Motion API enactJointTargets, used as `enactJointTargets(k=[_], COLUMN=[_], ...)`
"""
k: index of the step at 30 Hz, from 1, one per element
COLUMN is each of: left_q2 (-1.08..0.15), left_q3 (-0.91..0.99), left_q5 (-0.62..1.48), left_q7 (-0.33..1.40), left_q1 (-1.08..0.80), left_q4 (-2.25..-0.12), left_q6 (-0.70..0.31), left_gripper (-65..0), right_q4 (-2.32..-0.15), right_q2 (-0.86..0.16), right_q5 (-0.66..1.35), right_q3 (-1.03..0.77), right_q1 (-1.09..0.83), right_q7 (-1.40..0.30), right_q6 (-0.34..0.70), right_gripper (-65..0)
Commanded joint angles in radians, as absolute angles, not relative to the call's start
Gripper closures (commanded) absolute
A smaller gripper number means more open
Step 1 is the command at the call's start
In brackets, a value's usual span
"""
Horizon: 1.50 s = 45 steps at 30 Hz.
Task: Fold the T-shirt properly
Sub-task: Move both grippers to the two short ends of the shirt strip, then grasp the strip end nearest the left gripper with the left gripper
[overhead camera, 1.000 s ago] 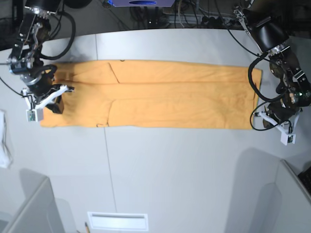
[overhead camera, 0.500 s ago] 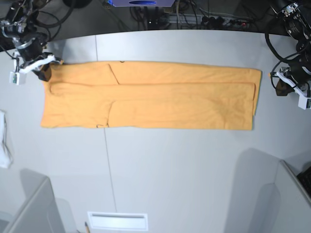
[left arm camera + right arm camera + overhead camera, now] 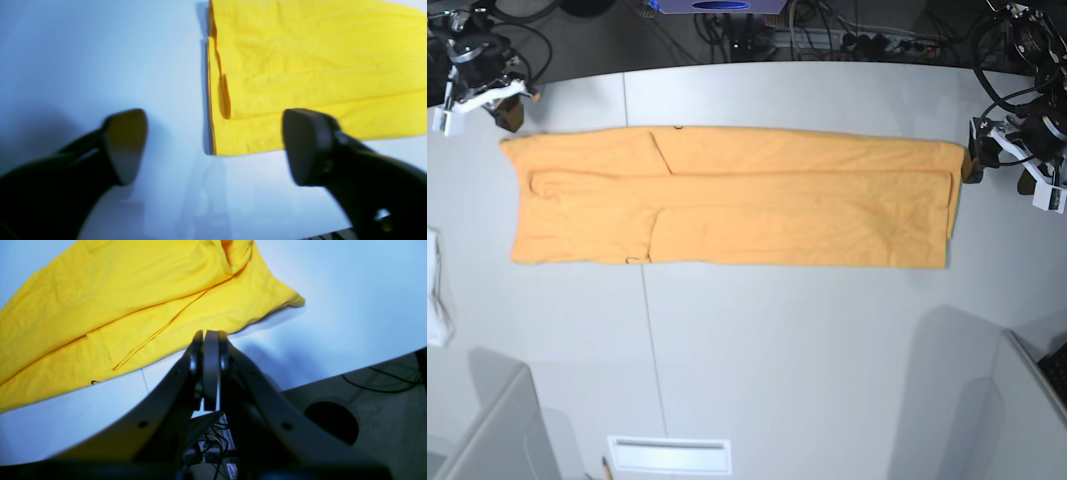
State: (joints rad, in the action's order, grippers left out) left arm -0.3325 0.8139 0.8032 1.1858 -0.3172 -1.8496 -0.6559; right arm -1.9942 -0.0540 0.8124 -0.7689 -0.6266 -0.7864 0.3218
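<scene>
I can read no brand, label or writing anywhere; a small dark mark at the T-shirt's (image 3: 727,195) far edge is too tiny to make out. The shirt, light orange, lies flat as a long band across the middle of the grey table (image 3: 777,350), with layers folded lengthwise over one another. A piece of white cloth (image 3: 435,290) sits at the table's edge, well apart from the shirt. Cables (image 3: 827,35) crowd the space behind the table. A white slotted plate (image 3: 669,455) lies near the front edge.

My left gripper (image 3: 997,160) hovers just beside the shirt's end, its two dark fingers (image 3: 126,143) spread wide with the shirt's corner and bare table between them and nothing held. My right gripper (image 3: 497,95) hangs above the opposite far corner of the shirt; in its wrist view the fingertips (image 3: 210,353) are pressed together, gripping nothing, the cloth lying beyond them.
</scene>
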Motion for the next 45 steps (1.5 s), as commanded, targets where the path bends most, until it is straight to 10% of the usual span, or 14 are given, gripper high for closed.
enactJointTargets(k=[1, 29, 42, 45], left_q2=[-0.351, -0.348, -0.337, -0.340], left_q3=[0.820, 0.455, 0.455, 0.466], left_q5=[0.816, 0.608, 0.607, 0.605], left_q7=[1.164, 0.949, 0.946, 0.944], left_q1=[-0.295, -0.113, -0.102, -0.081], left_q4=[-1.863, -1.333, -1.254, -1.218], left_q6=[-0.659, -0.664, -0.665, -0.665], left_gripper=[-65.0, -63.8, -2.3, 0.0], right_q4=[-2.009, -2.009, -2.009, -2.009], right_q2=[-0.056, -0.016, -0.015, -0.015], right_q5=[0.829, 0.825, 0.828, 0.828], right_q3=[-0.779, -0.769, -0.769, -0.769], right_q1=[-0.639, -0.642, -0.636, -0.636], right_q7=[-0.765, -0.768, -0.768, -0.768], right_q6=[0.326, 0.326, 0.326, 0.326], right_gripper=[0.0, 0.0, 0.0, 0.0])
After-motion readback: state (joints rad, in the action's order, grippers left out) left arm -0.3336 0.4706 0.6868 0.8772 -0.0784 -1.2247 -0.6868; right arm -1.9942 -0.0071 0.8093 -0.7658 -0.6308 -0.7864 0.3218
